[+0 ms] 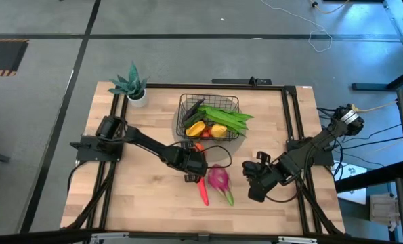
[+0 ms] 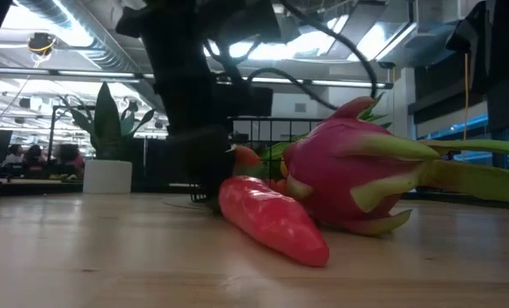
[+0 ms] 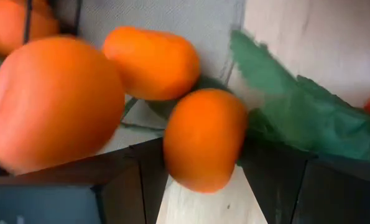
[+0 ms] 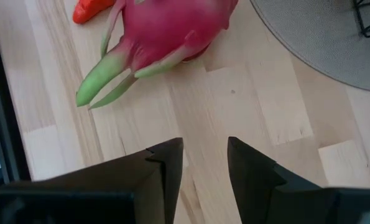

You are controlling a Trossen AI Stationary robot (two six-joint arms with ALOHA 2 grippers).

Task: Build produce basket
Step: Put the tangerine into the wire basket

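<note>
We see the basket (image 1: 210, 116) at the back middle of the table (image 1: 140, 190), on a grey mat (image 1: 234, 145), already holding green bean pods (image 1: 229, 116) and a mango (image 1: 219, 130). The left gripper (image 1: 194, 165) sits just in front of it over a cluster of oranges (image 3: 203, 138) — whether its fingers grip them we cannot tell. A red pepper and dragon fruit (image 1: 219, 179) lie touching nearby. The right gripper (image 1: 258, 184) waits beside them, fingers slightly parted.
</note>
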